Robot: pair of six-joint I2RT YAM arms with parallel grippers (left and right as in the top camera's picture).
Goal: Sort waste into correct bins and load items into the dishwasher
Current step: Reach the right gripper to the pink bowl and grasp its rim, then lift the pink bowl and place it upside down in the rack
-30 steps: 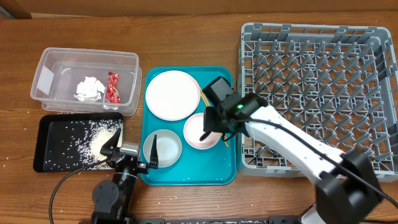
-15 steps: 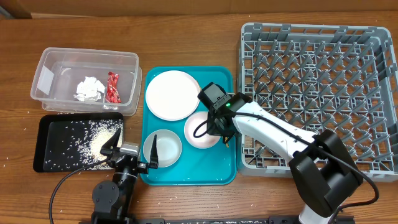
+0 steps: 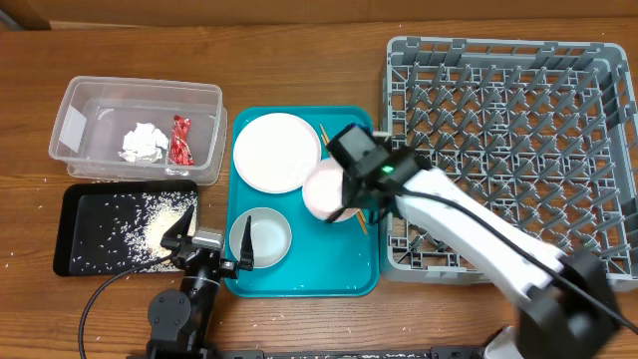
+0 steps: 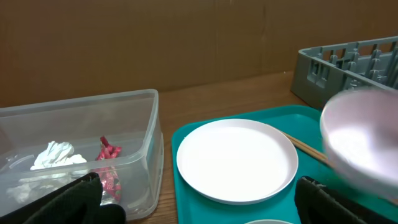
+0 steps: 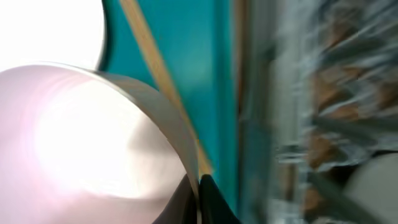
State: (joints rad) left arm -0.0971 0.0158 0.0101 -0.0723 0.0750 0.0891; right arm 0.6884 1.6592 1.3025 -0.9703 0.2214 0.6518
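My right gripper [image 3: 348, 199] is shut on the rim of a white bowl [image 3: 325, 189] and holds it tilted above the teal tray [image 3: 299, 271]; the right wrist view shows both fingers [image 5: 198, 196] pinching the bowl's wall [image 5: 93, 143]. The chopsticks [image 3: 361, 225] lie on the tray under the bowl. A white plate [image 3: 276, 152] and a second bowl [image 3: 261, 237] rest on the tray. My left gripper [image 3: 209, 249] is open and empty at the tray's front left; in the left wrist view its fingers [image 4: 199, 208] frame the plate [image 4: 236, 158]. The grey dish rack [image 3: 508, 150] stands at the right.
The clear tub [image 3: 90, 100] at back left holds the tissue wad [image 3: 143, 141] and red wrapper [image 3: 180, 140]. The black tray [image 3: 95, 234] in front of it holds rice grains [image 3: 164, 224]. The rack's near wall [image 3: 399, 254] is beside the teal tray.
My right gripper came down on the bowl's rim, shut on it, and has lifted and tilted it off the teal tray. The left arm has not moved.
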